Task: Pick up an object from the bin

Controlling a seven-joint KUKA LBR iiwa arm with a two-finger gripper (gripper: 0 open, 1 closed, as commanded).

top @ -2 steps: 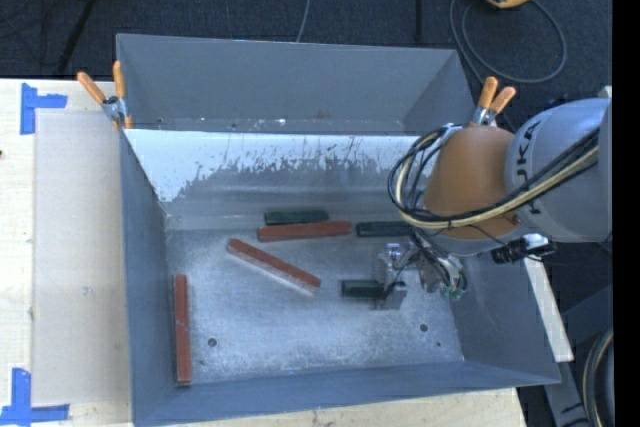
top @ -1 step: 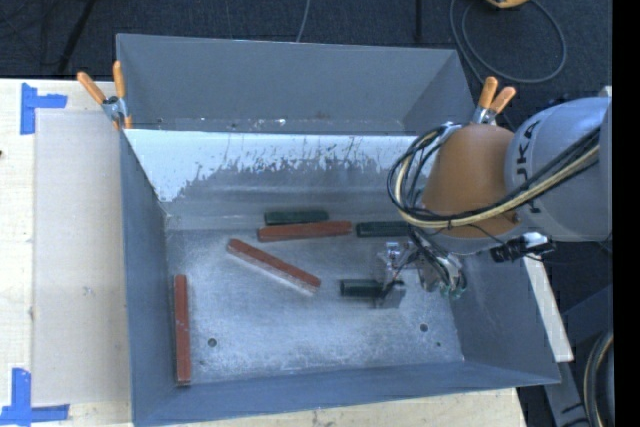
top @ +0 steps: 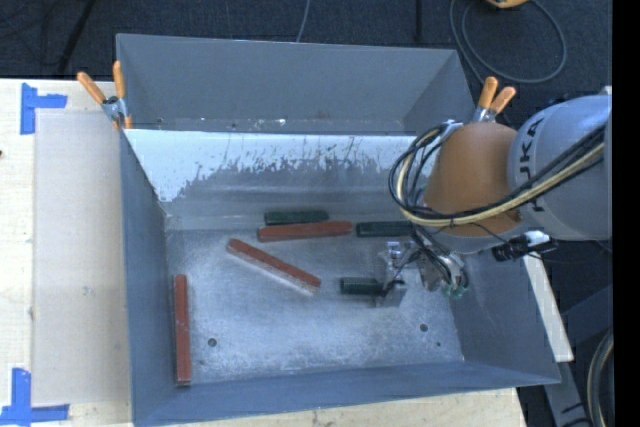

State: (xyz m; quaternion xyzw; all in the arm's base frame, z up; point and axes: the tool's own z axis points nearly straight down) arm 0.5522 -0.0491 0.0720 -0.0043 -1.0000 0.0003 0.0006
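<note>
My gripper (top: 396, 273) is low in the right part of the bin, just under the orange wrist cover. A short dark bar (top: 358, 287) lies flat on the floor right beside it, its right end reaching under the gripper. Another dark bar (top: 384, 228) lies just behind the gripper near the back slope. A reddish-brown bar (top: 305, 231) lies to the left of that one. Whether anything is held cannot be made out.
A dark green bar (top: 296, 215) lies behind the reddish-brown one. A red and pale bar (top: 272, 265) lies slantwise mid-floor. A long red bar (top: 181, 329) lies along the left wall. The bin's sloping walls close in on the right.
</note>
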